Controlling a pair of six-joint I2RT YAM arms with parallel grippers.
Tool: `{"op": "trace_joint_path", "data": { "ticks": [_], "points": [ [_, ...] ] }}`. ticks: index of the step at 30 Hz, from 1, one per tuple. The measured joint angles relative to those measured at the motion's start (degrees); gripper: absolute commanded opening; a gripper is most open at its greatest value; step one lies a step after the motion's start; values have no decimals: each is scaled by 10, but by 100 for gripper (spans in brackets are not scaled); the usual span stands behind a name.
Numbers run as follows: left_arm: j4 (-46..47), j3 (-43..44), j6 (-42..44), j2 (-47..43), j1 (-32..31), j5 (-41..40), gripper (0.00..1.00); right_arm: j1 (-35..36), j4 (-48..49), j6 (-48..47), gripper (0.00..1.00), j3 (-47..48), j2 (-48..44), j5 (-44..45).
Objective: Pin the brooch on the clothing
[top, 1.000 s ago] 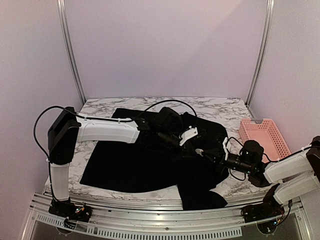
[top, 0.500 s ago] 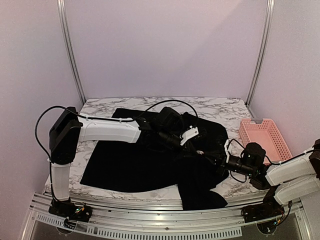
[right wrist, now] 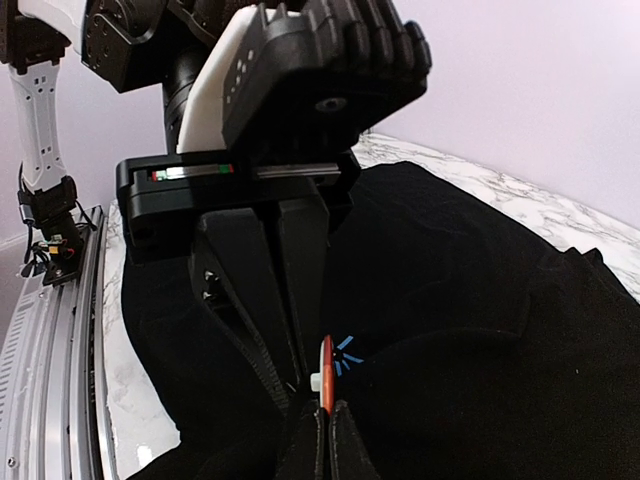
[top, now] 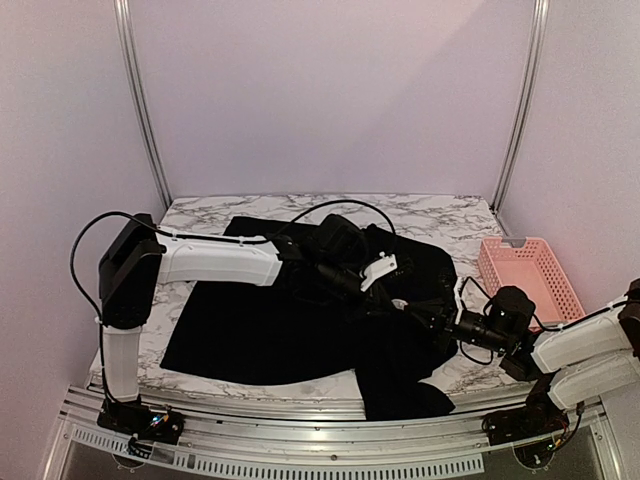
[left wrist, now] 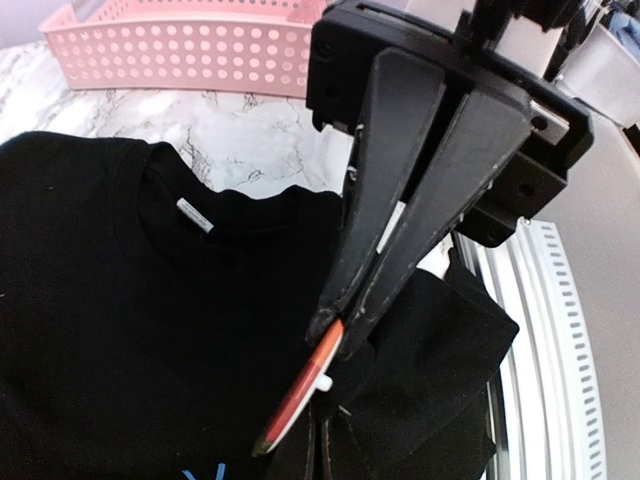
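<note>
The black T-shirt (top: pixel 270 330) lies spread on the marble table, also in the left wrist view (left wrist: pixel 110 300) and the right wrist view (right wrist: pixel 480 290). Its light-blue starburst mark (right wrist: pixel 347 352) is right beside the brooch (right wrist: pixel 325 375), a red-orange disc seen edge-on with a white stub on its back. My left gripper (left wrist: pixel 335 335) is shut on the brooch's (left wrist: pixel 300 390) white stub. My right gripper (right wrist: pixel 325 420) is shut on the brooch's lower edge. The two grippers meet tip to tip over the shirt, left (top: pixel 392 298) and right (top: pixel 410 312). The brooch is too small to make out from the top.
A pink perforated basket (top: pixel 530 275) stands at the table's right edge, also in the left wrist view (left wrist: pixel 190 50). The shirt's collar with a white label (left wrist: pixel 195 214) lies near it. The aluminium front rail (left wrist: pixel 545 330) runs past a sleeve hanging over the table's edge.
My right gripper has risen slightly, still close to the left gripper's tips. The left arm has stayed nearly still.
</note>
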Motion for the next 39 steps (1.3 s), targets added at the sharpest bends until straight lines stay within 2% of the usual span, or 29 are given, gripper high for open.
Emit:
{"op": "trace_joint_path", "data": {
  "ticks": [12, 14, 16, 18, 26, 28, 32, 33, 36, 39],
  "points": [
    [1, 0, 10, 2, 0, 12, 0, -10, 10, 37, 0, 0, -13, -34],
    [7, -2, 12, 2, 0, 13, 9, -17, 16, 47, 0, 0, -14, -46],
    [19, -7, 14, 2, 0, 13, 33, -22, 21, 57, 0, 0, -14, -55],
    [22, -12, 17, 2, 0, 12, 45, -28, 26, 64, 0, 0, -14, -61],
    [12, -45, 62, -19, 28, 4, 70, -30, 44, 74, 0, 1, 4, -99],
    [0, -45, 79, -29, 33, 11, 74, -30, 54, 75, 0, 1, 21, -104],
    [-51, -37, 115, -45, 45, 45, 74, -30, 73, 78, 0, 2, 46, -114],
    [-60, -34, 119, -46, 50, 57, 71, -30, 76, 79, 0, 2, 52, -115],
    [-64, -31, 119, -46, 61, 85, 48, -30, 82, 81, 0, 5, 58, -116],
    [-30, -41, 101, -46, 63, 101, 43, -30, 82, 81, 0, 10, 60, -117]
  ]
}}
